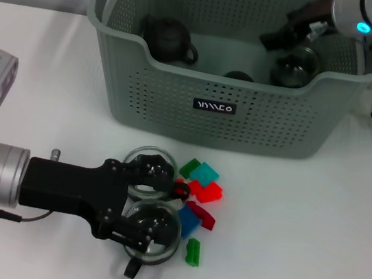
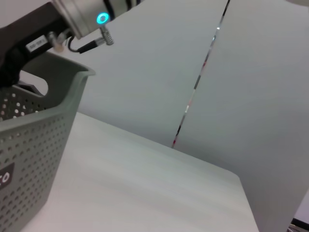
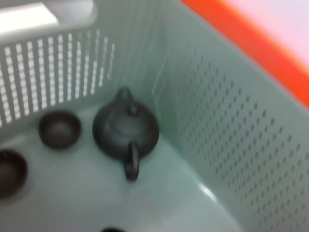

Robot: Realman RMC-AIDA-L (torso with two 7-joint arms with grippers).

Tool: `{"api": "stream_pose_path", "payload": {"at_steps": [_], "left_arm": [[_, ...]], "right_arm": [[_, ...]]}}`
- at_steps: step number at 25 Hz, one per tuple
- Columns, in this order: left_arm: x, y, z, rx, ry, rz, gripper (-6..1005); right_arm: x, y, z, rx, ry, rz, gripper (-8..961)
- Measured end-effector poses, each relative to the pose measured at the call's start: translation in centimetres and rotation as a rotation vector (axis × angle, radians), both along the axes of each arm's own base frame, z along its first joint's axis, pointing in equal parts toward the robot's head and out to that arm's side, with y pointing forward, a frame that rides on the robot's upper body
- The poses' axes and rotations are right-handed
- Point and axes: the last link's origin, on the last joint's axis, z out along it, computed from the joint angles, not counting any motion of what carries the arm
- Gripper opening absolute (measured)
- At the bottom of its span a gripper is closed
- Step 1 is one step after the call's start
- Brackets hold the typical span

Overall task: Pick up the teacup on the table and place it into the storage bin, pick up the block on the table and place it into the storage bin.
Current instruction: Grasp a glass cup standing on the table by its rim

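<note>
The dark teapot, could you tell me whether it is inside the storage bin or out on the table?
Inside. The dark teapot sits upright on the floor of the storage bin, enclosed by its perforated walls.

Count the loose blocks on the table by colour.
green blocks: 2
teal block: 1
red blocks: at least 3, one darker
blue block: 1
Total: at least 7, beside the left gripper; right gripper is in the storage bin.

A bare test room or lab, by the looks: a plain white table (image 2: 145,193) set against blank pale grey partition panels (image 2: 260,96), nothing homely about.
</note>
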Motion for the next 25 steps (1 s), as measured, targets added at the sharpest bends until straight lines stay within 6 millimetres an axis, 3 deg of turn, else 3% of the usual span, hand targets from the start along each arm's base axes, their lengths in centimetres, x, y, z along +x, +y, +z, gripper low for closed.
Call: {"api": "stream_pose_path", "payload": {"at_steps": [8, 13, 20, 25], "left_arm": [[-0.3, -0.1, 0.4, 0.010, -0.002, 0.009, 951], [-0.4, 0.0, 0.5, 0.014, 0.004, 0.011, 951], [-0.4, 0.1, 0.6, 0.019, 0.014, 0.003, 951], [-0.6, 0.1, 0.7, 0.016, 0.036, -0.001, 952]], "right_arm": [[-2.3, -2.4, 3.2, -0.017, 0.200, 0.074, 665], [-2.9, -5.5, 4.5, -0.102, 0.287, 0.158, 662], [-1.8, -10.3, 5.2, -0.257, 0.313, 0.203, 658], [0.3, -12.9, 5.3, -0.384, 0.299, 0.205, 656]]}}
